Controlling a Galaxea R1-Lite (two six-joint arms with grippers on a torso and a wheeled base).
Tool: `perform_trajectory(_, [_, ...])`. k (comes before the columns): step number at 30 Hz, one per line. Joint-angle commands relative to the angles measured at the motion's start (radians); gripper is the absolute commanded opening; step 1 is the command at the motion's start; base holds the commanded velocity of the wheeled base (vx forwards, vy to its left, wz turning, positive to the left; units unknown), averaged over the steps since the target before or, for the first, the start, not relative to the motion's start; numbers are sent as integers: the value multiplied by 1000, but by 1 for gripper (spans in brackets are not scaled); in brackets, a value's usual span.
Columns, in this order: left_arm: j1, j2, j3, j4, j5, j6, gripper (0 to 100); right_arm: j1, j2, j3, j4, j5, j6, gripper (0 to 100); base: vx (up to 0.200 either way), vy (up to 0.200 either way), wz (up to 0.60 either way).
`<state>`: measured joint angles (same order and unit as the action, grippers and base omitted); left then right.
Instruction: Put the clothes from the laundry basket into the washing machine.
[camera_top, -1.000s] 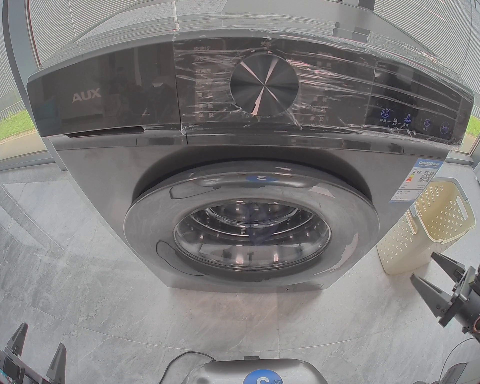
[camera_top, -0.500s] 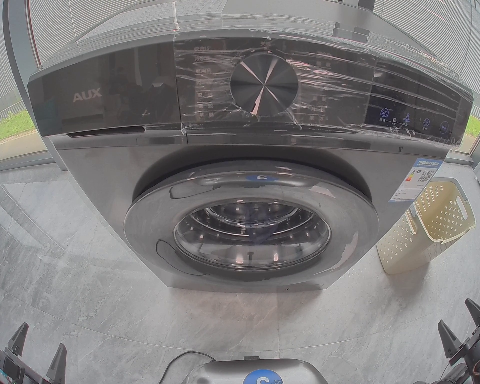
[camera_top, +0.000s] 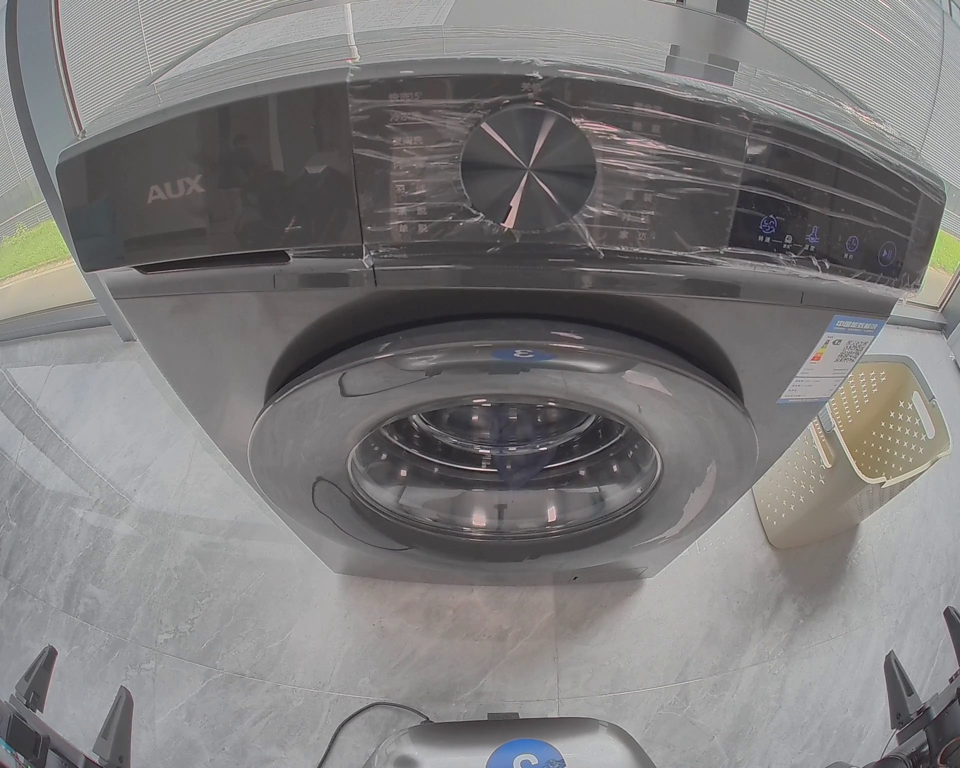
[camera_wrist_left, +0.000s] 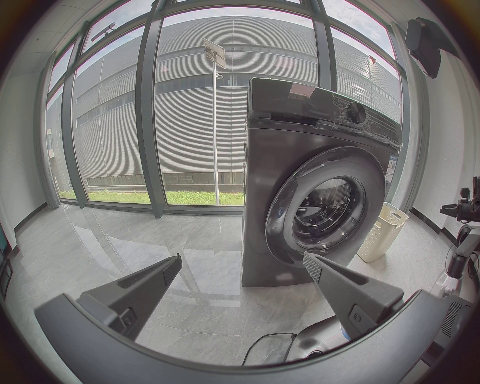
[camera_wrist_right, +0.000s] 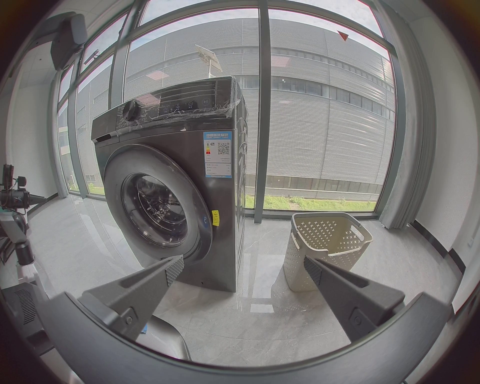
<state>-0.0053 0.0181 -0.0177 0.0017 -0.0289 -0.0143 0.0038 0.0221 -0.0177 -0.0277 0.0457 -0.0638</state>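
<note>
A dark grey washing machine (camera_top: 500, 300) stands in front of me with its round glass door (camera_top: 503, 465) closed. The cream perforated laundry basket (camera_top: 870, 450) sits on the floor at the machine's right side; the part of its inside wall that I see is bare. My left gripper (camera_top: 78, 692) hangs low at the near left, open and holding nothing. My right gripper (camera_top: 925, 665) is low at the near right, also open and holding nothing. The left wrist view has the machine (camera_wrist_left: 320, 190) beyond the open gripper (camera_wrist_left: 241, 261). In the right wrist view, basket (camera_wrist_right: 327, 245) and machine (camera_wrist_right: 170, 185) lie beyond the gripper (camera_wrist_right: 242, 262).
Polished grey floor tiles (camera_top: 200, 600) spread between me and the machine. A black cable (camera_top: 370, 712) lies on the floor close to me. Tall windows (camera_wrist_right: 325, 125) run behind the machine and basket. A white wall (camera_wrist_right: 450, 175) closes the room to the right of the basket.
My right gripper has dropped from beside the basket to the near right edge of the head view, still open. The left gripper, machine and basket have stayed put.
</note>
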Motion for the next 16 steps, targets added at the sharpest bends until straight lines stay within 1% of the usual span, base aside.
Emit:
perform_trajectory(1, [-1, 2, 15, 0, 0, 0, 100, -1, -22, 18, 2, -4, 42, 100, 0, 0, 0])
perform_trajectory(3, [-1, 0, 15, 0, 0, 0, 100, 1, -22, 18, 2, -7, 53, 100, 0, 0, 0])
perform_trajectory(13, [1, -1, 15, 0, 0, 0, 100, 2, -22, 18, 2, -7, 55, 100, 0, 0, 0])
perform_trajectory(14, [2, -4, 15, 0, 0, 7, 100, 2, -22, 18, 3, -7, 55, 100, 0, 0, 0])
perform_trajectory(16, [2, -6, 15, 0, 0, 8, 100, 2, -22, 18, 2, -9, 56, 100, 0, 0, 0])
